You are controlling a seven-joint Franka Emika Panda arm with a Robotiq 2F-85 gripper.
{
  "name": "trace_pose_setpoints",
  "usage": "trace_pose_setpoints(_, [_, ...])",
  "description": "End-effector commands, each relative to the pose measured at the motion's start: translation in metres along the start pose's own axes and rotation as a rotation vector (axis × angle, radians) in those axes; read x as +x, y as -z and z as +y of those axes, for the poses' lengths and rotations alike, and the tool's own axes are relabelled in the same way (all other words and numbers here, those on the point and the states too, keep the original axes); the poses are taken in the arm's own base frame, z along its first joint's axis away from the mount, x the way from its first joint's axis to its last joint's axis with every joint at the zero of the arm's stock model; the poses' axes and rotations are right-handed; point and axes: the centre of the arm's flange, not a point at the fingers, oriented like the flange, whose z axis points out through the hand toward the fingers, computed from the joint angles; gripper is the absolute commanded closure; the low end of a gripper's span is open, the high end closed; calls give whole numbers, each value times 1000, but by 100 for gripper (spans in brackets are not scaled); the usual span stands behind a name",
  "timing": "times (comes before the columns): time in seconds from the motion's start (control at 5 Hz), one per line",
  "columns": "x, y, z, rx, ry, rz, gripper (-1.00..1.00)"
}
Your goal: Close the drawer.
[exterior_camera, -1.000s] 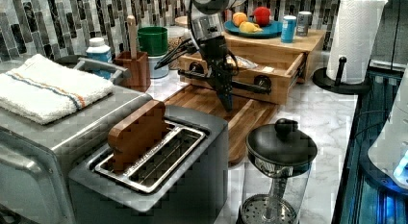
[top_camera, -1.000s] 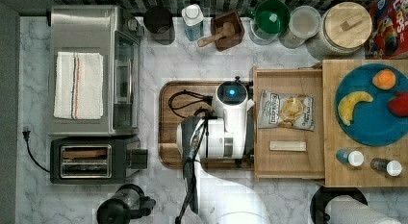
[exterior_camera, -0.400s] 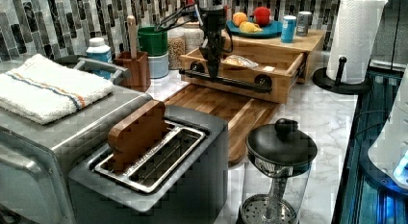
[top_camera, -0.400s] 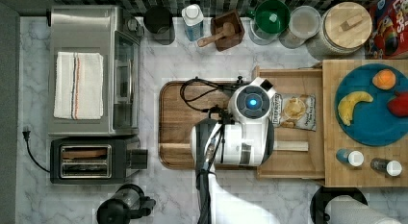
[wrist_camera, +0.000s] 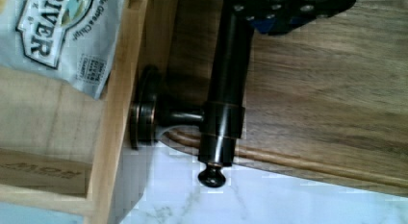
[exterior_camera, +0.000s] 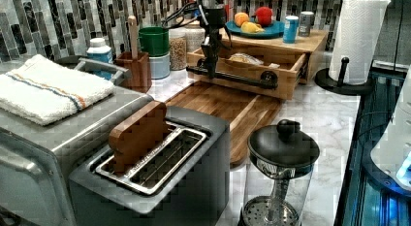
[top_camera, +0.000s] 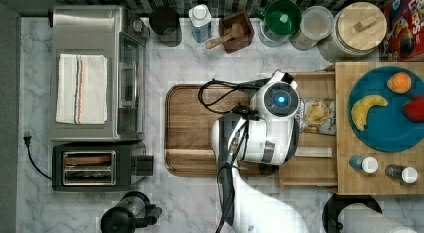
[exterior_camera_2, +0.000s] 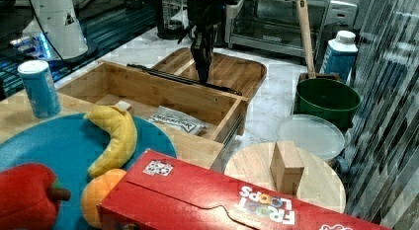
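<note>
**Gripper at the handle of a part-open drawer**

Over the seam between the dark cutting board (top_camera: pixel 200 128) and the light wooden cabinet (top_camera: pixel 350 178), the gripper (exterior_camera: pixel 211 66) hangs pointing down at the drawer's (exterior_camera_2: pixel 148 89) front. The left view puts its dark fingers right at the black bar handle (exterior_camera: pixel 232 76), near the end farther from that camera. From the wrist view the handle (wrist_camera: pixel 226 99) runs up under the gripper body, with one round mounting post against the drawer's front wall; whether the jaws are clamped on the bar or merely beside it I cannot tell.

Most of the drawer's length juts from under the cabinet top, its front reaching over the cutting board's edge. Inside lie a chip bag (top_camera: pixel 318 116) and a small pale wooden bar (top_camera: pixel 312 152).

On the cabinet top sits a blue plate (top_camera: pixel 385 123) with a banana (top_camera: pixel 365 109), an orange (top_camera: pixel 399 82) and a red pepper (top_camera: pixel 415 108), with two small shakers (top_camera: pixel 364 164) at the top view's lower edge of it. A toaster (top_camera: pixel 97 166) and a toaster oven (top_camera: pixel 95 73) stand at the top view's left.
</note>
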Motion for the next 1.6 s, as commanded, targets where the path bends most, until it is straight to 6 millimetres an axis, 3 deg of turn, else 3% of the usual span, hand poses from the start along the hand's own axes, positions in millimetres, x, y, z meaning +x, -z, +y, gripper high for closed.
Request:
trace_pose_setpoints(0.2, [-32,23,133,-68,-112,-37,100])
trace_pose_setpoints(0.6, [-50,-1,223,-74,-70,-14,100])
trace_pose_setpoints(1.0, [-83,24,295,-73,-72,-66,100])
trace_pose_setpoints(1.2, [-88,39,318,-104,-86,-86,100])
trace_pose_setpoints(1.4, [-94,42,319,-123,-108,-64,100])
trace_pose_setpoints(1.6, [-94,45,307,-106,-150,-86,100])
